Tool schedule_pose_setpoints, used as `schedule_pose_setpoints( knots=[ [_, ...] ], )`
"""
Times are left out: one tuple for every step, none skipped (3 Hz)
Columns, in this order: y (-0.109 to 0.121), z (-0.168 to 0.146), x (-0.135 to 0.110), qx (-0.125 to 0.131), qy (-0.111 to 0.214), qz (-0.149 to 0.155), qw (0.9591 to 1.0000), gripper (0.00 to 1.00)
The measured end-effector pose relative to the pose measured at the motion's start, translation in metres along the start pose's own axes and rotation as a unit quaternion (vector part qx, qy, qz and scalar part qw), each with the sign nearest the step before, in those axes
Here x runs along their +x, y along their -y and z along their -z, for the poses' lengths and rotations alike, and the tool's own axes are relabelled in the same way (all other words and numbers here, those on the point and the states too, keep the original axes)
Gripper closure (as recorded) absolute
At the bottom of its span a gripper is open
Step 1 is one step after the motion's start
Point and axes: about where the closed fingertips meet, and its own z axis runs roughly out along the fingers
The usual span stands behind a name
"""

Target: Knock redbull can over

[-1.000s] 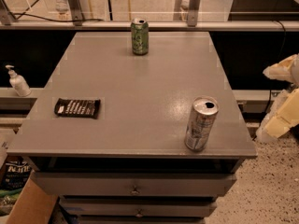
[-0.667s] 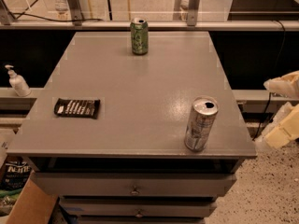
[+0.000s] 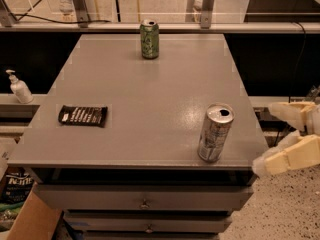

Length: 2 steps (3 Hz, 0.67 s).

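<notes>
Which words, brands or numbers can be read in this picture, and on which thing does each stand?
No text can be read with certainty.
redbull can: blue and red markings, too blurred to read.
green can: print too blurred.
dark wrapper: pale print, too small.
package at lower left: pale letters, blurred.
gripper, open, beside the front right corner of the table: no text.

A grey, flat-topped metal table (image 3: 150, 99) fills the view. A short green aluminium can (image 3: 149, 39) stands upright at its far edge. A black rectangular snack wrapper (image 3: 83, 115) lies flat near its left edge. A white plastic pump bottle (image 3: 19, 86) stands off its left side. Grey knobbed drawers (image 3: 145, 203) sit under its front edge.
</notes>
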Motion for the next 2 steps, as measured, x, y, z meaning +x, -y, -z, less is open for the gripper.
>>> schedule_pose_setpoints(
  knots=[
    [-0.0163, -0.0173, -0.0134, -0.011, 0.078, -0.004, 0.9969, 0.0],
    [-0.026, -0.0262, -0.0224, -0.019, 0.123, -0.004, 0.9922, 0.0]
  ],
)
